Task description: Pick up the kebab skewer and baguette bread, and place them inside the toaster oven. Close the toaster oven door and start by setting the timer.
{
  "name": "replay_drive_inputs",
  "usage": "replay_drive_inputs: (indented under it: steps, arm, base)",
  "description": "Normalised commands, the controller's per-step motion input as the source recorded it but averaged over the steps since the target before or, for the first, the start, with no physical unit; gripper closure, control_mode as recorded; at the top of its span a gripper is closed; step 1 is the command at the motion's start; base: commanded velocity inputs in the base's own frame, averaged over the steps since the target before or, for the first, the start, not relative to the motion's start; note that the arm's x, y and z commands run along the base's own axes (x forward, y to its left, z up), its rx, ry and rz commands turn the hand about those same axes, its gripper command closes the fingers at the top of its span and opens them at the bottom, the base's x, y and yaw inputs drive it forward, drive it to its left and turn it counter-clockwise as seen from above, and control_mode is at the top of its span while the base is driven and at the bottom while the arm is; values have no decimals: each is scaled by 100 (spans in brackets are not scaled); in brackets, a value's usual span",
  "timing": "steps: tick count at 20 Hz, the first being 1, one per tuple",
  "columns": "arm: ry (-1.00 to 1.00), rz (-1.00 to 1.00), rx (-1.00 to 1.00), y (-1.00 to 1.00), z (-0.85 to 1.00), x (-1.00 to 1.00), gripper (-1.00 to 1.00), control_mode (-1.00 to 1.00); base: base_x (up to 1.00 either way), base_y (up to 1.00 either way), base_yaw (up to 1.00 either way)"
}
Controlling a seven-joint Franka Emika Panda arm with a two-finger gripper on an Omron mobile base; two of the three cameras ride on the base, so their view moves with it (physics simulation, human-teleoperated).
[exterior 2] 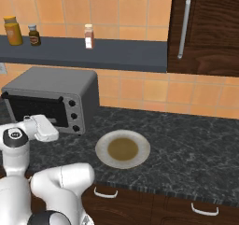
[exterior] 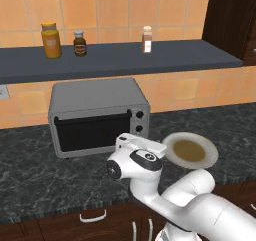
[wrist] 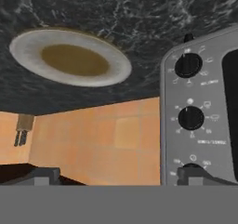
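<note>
The grey toaster oven (exterior: 97, 115) (exterior 2: 51, 100) stands on the dark counter against the tiled wall. Its door (exterior: 92, 132) with the dark window is shut. My gripper (wrist: 122, 175) is open and empty, close in front of the oven's right side. The hand view is rolled upside down and shows the three black knobs (wrist: 188, 65) on the control panel. The lowest knob sits just above my right fingertip (wrist: 200, 174). An empty white plate (exterior: 190, 149) (exterior 2: 123, 148) (wrist: 69, 58) with a brown centre lies right of the oven. The kebab skewer and baguette bread are out of view.
A dark shelf (exterior: 165, 57) above the oven holds a yellow jar (exterior: 51, 40), a small dark jar (exterior: 80, 43) and a spice bottle (exterior: 146, 39). A dark wood cabinet (exterior 2: 205, 28) hangs at the right. Drawers run below the counter's front edge (exterior 2: 154, 191).
</note>
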Motion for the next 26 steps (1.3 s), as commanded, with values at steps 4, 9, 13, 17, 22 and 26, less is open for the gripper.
replay_drive_inputs:
  steps: [4,9,13,17,22,26]
  arm:
    - [4,28,-3,-27,-4,29,-100,-100]
    - [2,24,0,-1,-10,26,-100,-100]
    - [0,10,-3,-15,-21,7,-100,-100]
    - [0,7,-5,-27,-33,0,-100,-100]
    - [0,5,-5,-35,-54,4,-100,-100]
    - [-2,9,-2,-36,-58,10,-100,-100]
  base:
    - [0,0,0]
    - [0,0,0]
    - [0,0,0]
    - [0,0,0]
    - [0,0,0]
    - [0,0,0]
